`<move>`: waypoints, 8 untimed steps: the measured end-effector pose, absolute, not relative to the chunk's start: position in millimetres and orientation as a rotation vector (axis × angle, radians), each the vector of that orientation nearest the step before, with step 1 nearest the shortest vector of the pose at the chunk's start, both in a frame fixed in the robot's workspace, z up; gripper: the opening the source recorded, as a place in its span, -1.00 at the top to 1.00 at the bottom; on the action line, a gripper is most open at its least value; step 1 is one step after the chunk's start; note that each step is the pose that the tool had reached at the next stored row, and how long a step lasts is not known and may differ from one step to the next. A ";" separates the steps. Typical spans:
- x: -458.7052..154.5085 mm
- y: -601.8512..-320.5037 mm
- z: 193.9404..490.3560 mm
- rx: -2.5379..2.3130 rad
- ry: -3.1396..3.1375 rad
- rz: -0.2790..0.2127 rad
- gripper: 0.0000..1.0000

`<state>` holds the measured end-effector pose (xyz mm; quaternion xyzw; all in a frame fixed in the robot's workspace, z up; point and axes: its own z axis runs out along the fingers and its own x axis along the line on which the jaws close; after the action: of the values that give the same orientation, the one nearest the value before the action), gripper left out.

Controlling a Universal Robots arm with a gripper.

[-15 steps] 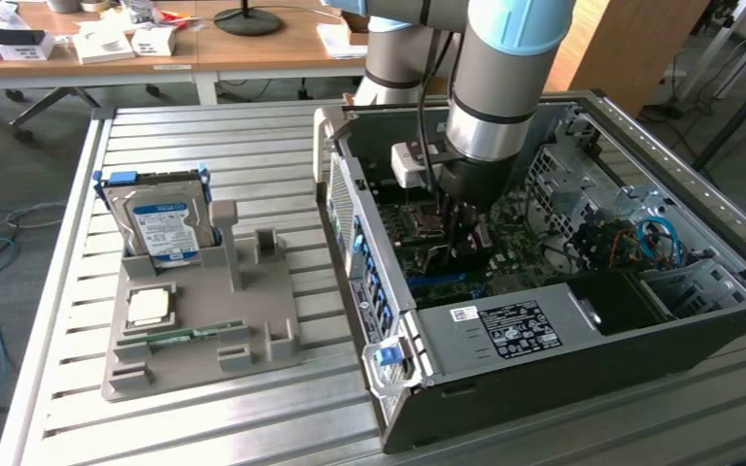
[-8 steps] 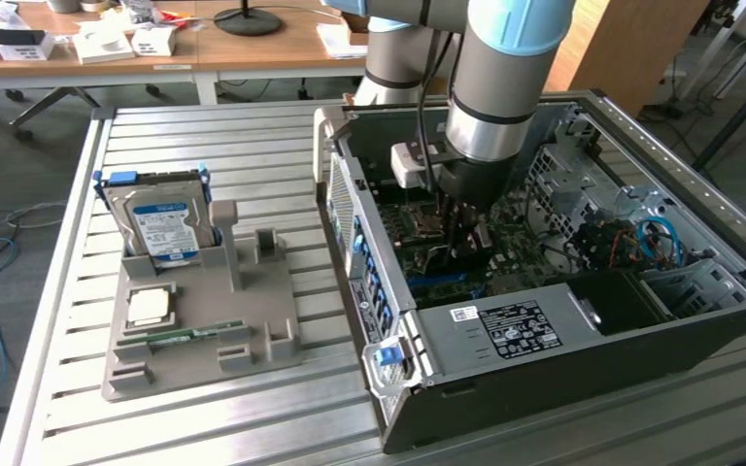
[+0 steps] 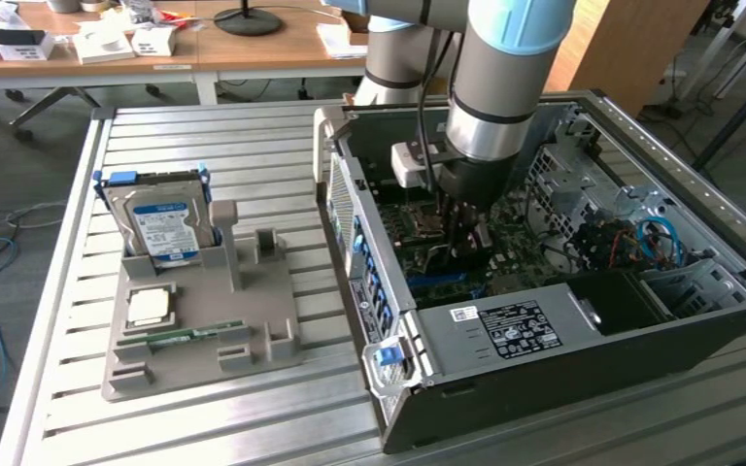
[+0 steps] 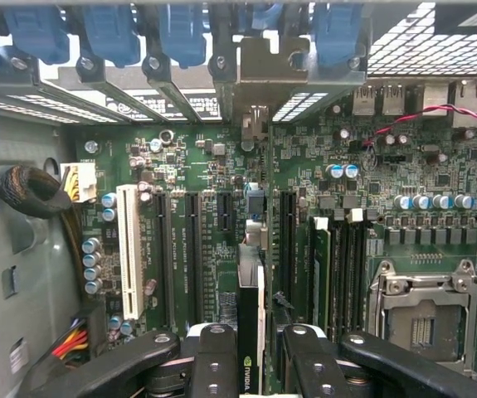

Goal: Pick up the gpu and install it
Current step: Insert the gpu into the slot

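Pincer [image 4: 256,365] deep inside the open computer case [image 3: 581,320], and it has the gpu [image 4: 250,307] clamped between its two black fingers [image 4: 213,356]. The wrist view looks straight down the card's thin top edge, so it reads as a dark strip standing upright over the motherboard [image 4: 221,166].

Below it lie the long black expansion slots [image 4: 193,249], with a white slot [image 4: 128,249] off to one side. The card hangs above them, not seated, and I cannot tell which slot it lines up with.

In the exterior view the arm [image 3: 509,87] drops almost vertically into the case, which sits on the ribbed tabletop [image 3: 205,136]. The parts tray [image 3: 191,359] with the hard drive [image 3: 166,228] stands well apart on the exterior view's left.

Doing this well is, to my eye, all about alignment. The card edge looks parallel to the slots, which is good. It needs to stay that way, upright with no tilt, so the contact edge meets the slot along its whole length. The bracket end should head for the rear openings under the blue latches [image 4: 180,33].

Risks I'd watch:
- the capacitors [image 4: 93,265] beside the slots
- the braided cable [image 4: 31,191] at the case wall
- any sideways drift that sets the card down on bare board instead of in a slot

A straight descent with even pressure is the safe bet.
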<state>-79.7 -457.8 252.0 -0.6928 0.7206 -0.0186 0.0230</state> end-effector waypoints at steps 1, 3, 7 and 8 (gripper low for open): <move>-79.7 -457.8 252.2 -2.145 2.231 -0.057 0.48; -79.7 -457.8 252.5 -2.145 2.231 -0.057 0.48; -79.8 -457.8 252.7 -2.144 2.231 -0.056 0.48; -79.8 -457.8 252.8 -2.143 2.230 -0.054 0.48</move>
<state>-79.8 -457.8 252.8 -0.6927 0.7206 -0.0174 0.0242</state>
